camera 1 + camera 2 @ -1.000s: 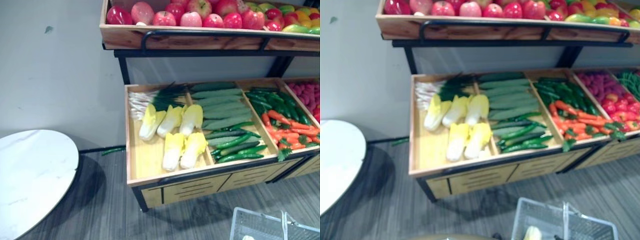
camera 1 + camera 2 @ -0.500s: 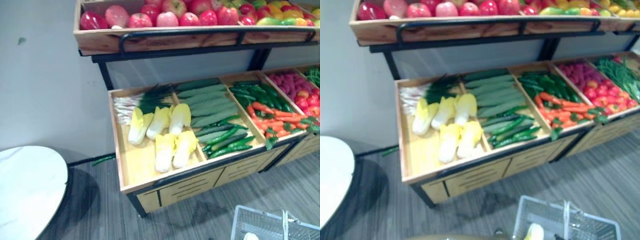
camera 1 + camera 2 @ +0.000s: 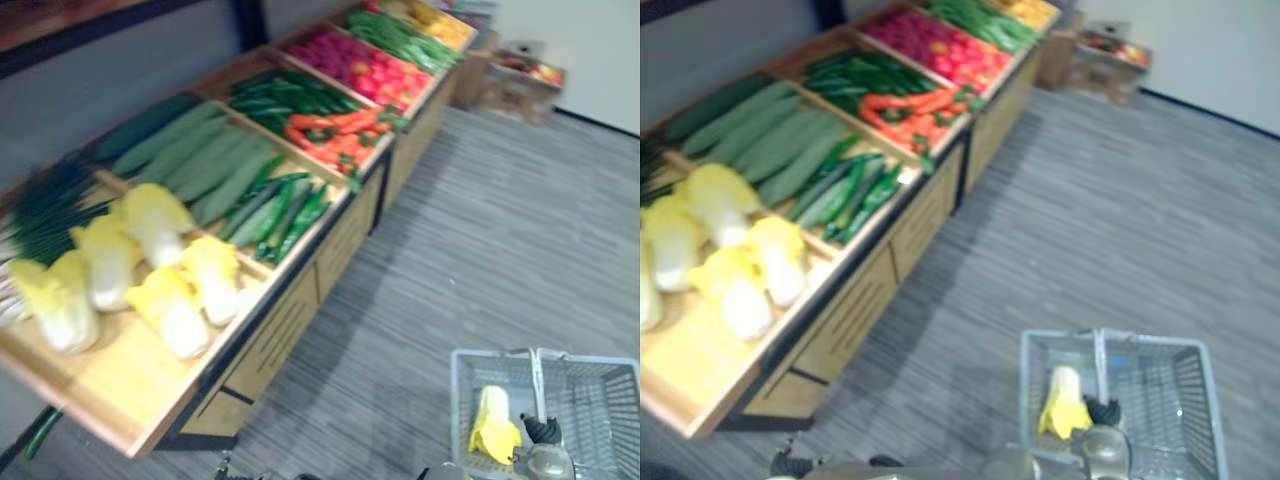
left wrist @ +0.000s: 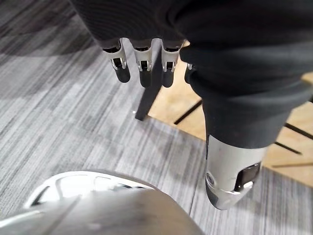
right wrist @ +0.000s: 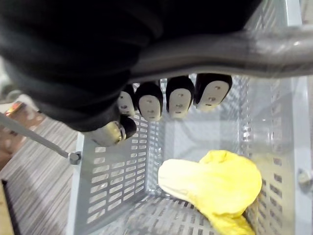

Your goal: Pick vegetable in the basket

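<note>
Right hand (image 5: 179, 100) curled round basket (image 3: 600, 395) handle (image 5: 244, 46); cabbage (image 5: 215, 183) lies inside, directly below fingers. Left hand (image 4: 145, 68) hangs slack, fingers straight, nearer shelf cabbages (image 3: 210, 285) on my left; likely next picker.

The left hand (image 4: 146, 22) has silver dark-tipped fingers (image 4: 142, 67).

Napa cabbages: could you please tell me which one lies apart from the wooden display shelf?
The napa cabbage lying inside the grey basket, whose handle the right hand grips; the other cabbages lie grouped on the wooden shelf.
</note>
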